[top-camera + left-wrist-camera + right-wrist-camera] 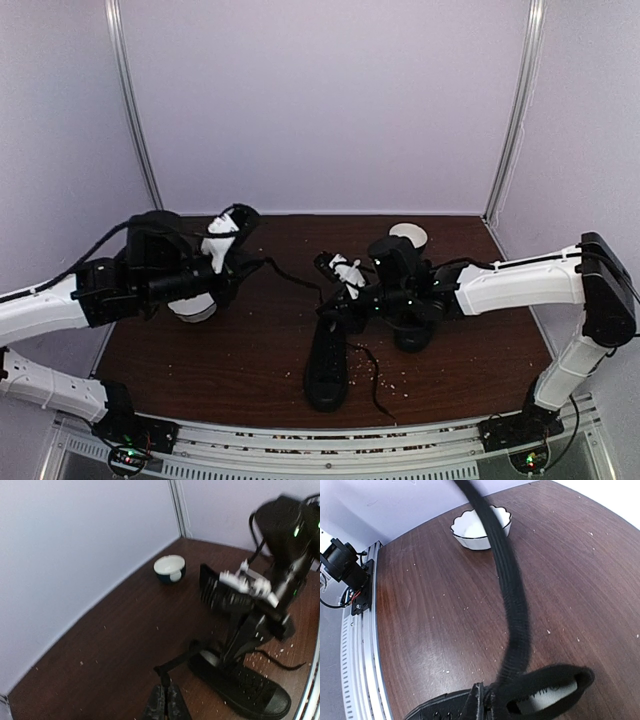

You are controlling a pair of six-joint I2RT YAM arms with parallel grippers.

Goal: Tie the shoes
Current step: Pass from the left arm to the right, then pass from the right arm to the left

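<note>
Crumbs (261, 655) speckle the brown table (230, 350), pale walls (320, 100) around; left pincer (164, 705) clamps a lace (177, 664); right pincer (340, 285) unclear.

Table (435, 610): dark brown wood grain, scattered with small pale specks (548, 631). A white bowl (465, 532) with a scalloped rim stands upright near the far edge, close to the pale wall (395, 500).

One black lace (512, 595) crosses the view from the top edge, passing in front of the bowl, and runs down in a curve, bowing to the right, to the shoe (505, 695) at the bottom edge. It is blurred near the top.

Shoe: black, only partly in frame – open collar at right with a light insole inside, eyelets at lower left.

Left side: a ribbed metal rail (360, 655) borders the table, carrying a black mount (345, 565) with wires.
</note>
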